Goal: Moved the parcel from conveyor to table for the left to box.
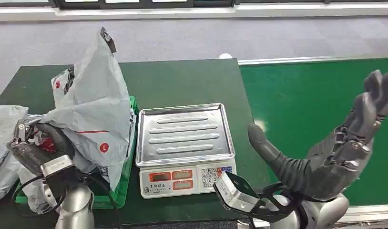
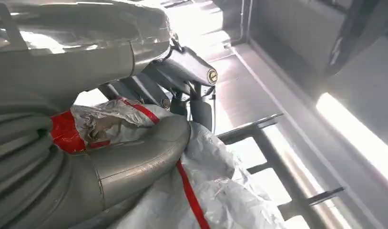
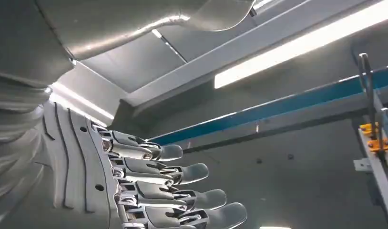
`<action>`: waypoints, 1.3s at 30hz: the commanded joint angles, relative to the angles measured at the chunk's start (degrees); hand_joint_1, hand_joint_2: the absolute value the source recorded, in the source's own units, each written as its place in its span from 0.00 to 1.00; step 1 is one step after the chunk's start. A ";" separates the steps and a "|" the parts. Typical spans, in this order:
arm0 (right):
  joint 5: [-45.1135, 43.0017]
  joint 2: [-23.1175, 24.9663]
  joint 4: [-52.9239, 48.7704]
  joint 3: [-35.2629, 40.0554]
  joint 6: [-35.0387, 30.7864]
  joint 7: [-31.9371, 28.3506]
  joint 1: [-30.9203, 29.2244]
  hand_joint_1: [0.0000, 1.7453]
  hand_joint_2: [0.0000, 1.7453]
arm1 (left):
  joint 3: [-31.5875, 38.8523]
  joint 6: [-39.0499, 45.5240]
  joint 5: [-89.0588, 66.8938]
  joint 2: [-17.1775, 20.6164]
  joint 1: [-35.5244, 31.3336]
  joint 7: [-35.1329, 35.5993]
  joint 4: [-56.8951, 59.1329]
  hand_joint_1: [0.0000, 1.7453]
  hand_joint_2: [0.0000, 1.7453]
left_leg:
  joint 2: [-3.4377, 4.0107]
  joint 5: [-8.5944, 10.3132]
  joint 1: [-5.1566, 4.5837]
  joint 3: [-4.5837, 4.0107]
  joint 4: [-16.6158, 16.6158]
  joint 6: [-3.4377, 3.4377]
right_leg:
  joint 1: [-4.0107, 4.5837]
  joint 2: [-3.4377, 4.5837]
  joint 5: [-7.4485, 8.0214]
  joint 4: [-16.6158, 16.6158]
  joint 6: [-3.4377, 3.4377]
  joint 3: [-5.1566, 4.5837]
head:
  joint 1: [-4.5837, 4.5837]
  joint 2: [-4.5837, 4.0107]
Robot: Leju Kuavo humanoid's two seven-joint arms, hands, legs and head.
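- Two robot hands are in sight. The left robot hand (image 1: 37, 143) grips a grey plastic parcel (image 1: 94, 105); the left wrist view shows its thumb pressed across crinkled film with a red stripe.
- The parcel rises above and just beyond that robot hand, over a green crate (image 1: 127, 162). It is soft and creased like a mailing bag, with a dark tab at its peak, and is probably held high so it can be lowered into the crate.
- More grey bags (image 1: 4, 143) lie slumped on the outer side of the left robot hand.
- The right robot hand (image 1: 340, 148) is released, palm up and dark fingers spread, holding nothing. It hovers over the green conveyor (image 1: 306, 95), likely waiting for another parcel.
- Between the two robot hands, a weighing scale (image 1: 185, 143) sits on the dark green tabletop (image 1: 182, 81). Its ribbed steel tray is bare, and its keypad faces the robot.
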 commanded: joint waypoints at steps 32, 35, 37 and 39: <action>-0.01 -2.03 -2.07 -3.46 0.11 2.08 4.48 0.00 1.00 | 15.96 -0.09 -8.88 -4.26 -8.88 0.11 28.75 1.00 1.00 | -0.54 -0.06 -0.08 0.90 -0.39 -0.04 | -0.16 -0.65 -0.38 0.02 -0.15 0.76 | 0.00 0.00; -0.01 -2.03 -2.07 -3.46 0.11 2.08 4.48 0.00 1.00 | 15.96 -0.09 -8.88 -4.26 -8.88 0.11 28.75 1.00 1.00 | -0.60 0.07 -0.08 0.80 -0.41 -0.09 | -0.16 -0.68 -0.32 0.04 -0.17 0.65 | 0.00 0.00; -0.01 -2.03 -2.07 -3.46 0.11 2.08 4.48 0.00 1.00 | 15.96 -0.09 -8.88 -4.26 -8.88 0.11 28.75 1.00 1.00 | -0.62 0.06 -0.07 0.73 -0.36 -0.11 | -0.16 -0.69 -0.34 0.10 -0.19 0.58 | 0.00 0.00; -0.01 -2.03 -2.07 -3.46 0.11 2.08 4.48 0.00 1.00 | 15.96 -0.09 -8.88 -4.26 -8.88 0.11 28.75 1.00 1.00 | -0.62 -0.01 -0.07 0.90 -0.37 -0.10 | -0.17 -0.69 -0.41 0.08 -0.22 0.77 | 0.00 0.00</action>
